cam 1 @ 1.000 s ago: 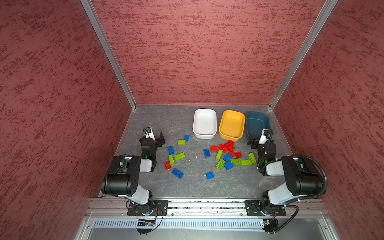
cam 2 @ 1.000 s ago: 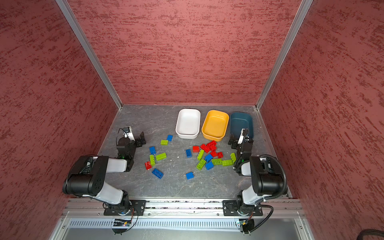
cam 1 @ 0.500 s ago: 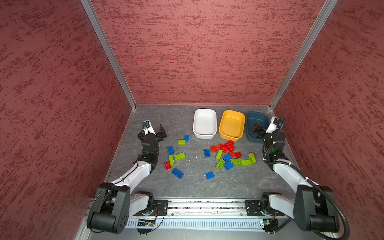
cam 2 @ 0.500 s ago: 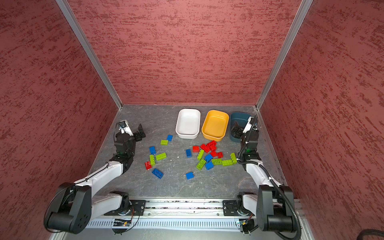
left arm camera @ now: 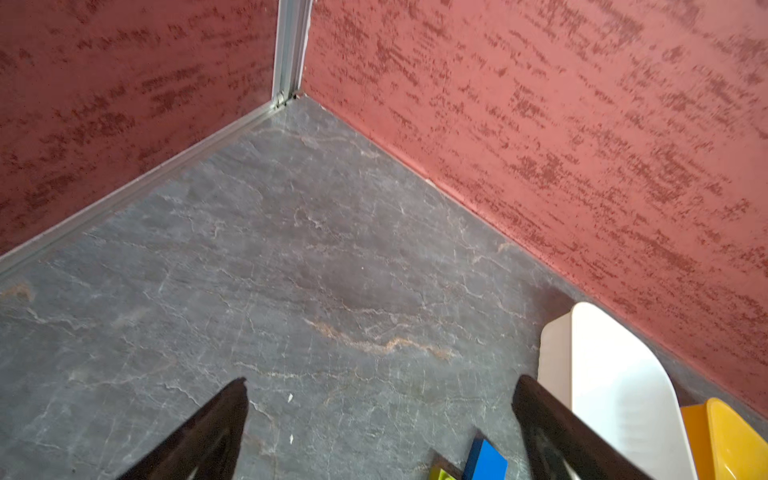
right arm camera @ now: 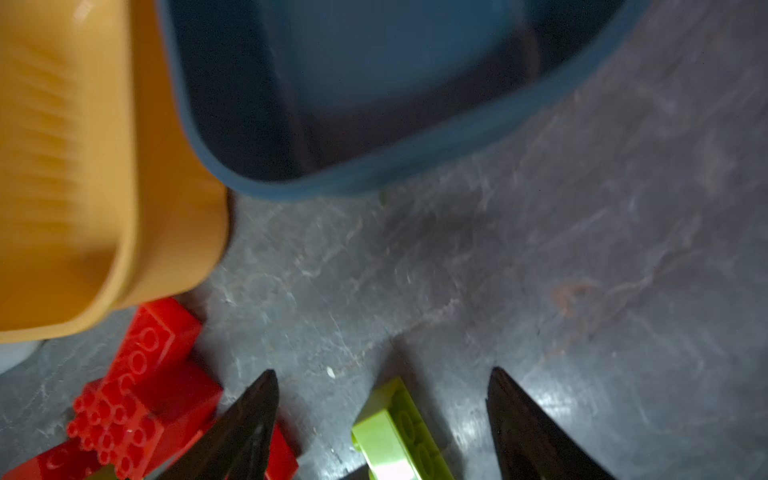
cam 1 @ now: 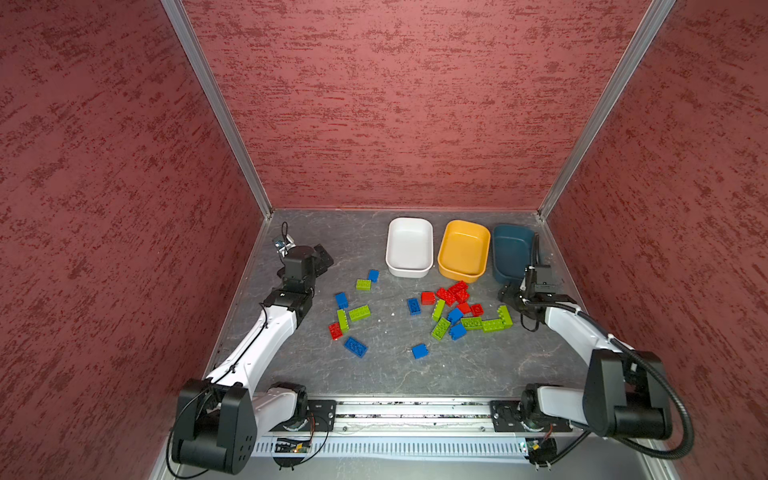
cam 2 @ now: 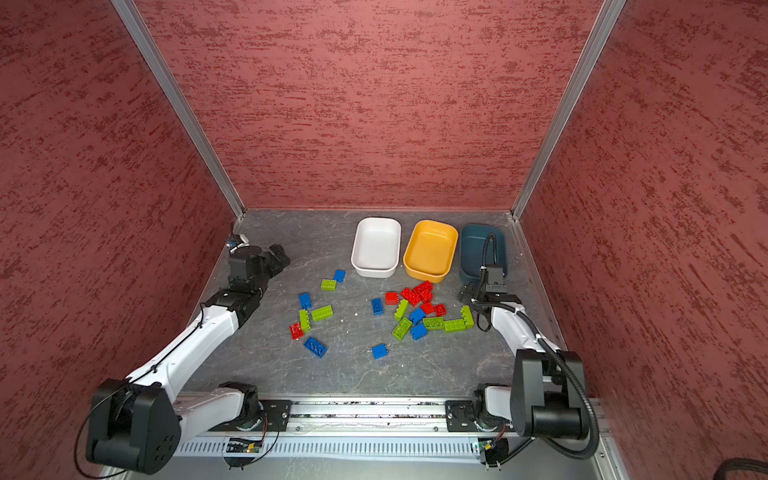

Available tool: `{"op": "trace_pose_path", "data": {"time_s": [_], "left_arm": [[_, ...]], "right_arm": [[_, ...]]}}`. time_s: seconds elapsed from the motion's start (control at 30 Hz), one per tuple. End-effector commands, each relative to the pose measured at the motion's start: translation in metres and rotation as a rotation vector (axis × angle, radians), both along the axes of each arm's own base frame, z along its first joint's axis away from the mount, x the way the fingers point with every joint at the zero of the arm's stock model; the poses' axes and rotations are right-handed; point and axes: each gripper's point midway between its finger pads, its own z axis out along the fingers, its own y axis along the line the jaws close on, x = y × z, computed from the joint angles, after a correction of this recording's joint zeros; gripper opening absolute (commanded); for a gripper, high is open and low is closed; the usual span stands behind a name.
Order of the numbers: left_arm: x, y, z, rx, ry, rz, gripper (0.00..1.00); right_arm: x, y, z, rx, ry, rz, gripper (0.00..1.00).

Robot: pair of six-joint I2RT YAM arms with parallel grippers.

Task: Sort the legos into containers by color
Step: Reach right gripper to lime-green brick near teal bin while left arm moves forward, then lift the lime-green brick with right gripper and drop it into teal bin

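Right fingers (right arm camera: 246,428) lower, astride green lego (right arm camera: 398,434)

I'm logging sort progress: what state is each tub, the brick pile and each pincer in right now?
White tub: upright, empty.
Yellow tub: upright, empty.
Teal tub: upright, no bricks seen, partly hidden by the right arm.
Legos: all loose on the table, none sorted.
Left pincer: open, empty, over bare table.
Right pincer: open, straddling a lime brick, not gripping it.
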Motion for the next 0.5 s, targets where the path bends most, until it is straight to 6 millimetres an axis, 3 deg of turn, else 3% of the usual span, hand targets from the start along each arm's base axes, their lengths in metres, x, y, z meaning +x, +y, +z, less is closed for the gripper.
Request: {"op": "trace_pose_path", "data": {"time_s": [0.0,0.1,0.2,0.33,0.47], "left_arm": [[0.004,-0.011,-0.010,-0.012,0.062,-0.027,0.99],[0.009,-0.017,-0.017,-0.018,0.092,-0.043,0.99],[0.010,-0.023,-0.019,-0.006,0.108,-0.061,0.99],[0.008,-0.028,-0.021,0.003,0.117,-0.071,0.99],[0.009,-0.035,-0.018,0.016,0.110,-0.087,0.99]], "right_arm": [[-0.011,0.024,-0.017,0.100,0.131,0.107,0.68],[-0.013,0.022,-0.036,0.071,0.228,0.112,0.57],[-0.017,0.008,-0.040,-0.023,0.251,0.076,0.49],[-0.026,-0.004,-0.033,-0.096,0.224,0.037,0.34],[-0.029,-0.013,-0.016,-0.134,0.162,-0.006,0.24]]}}
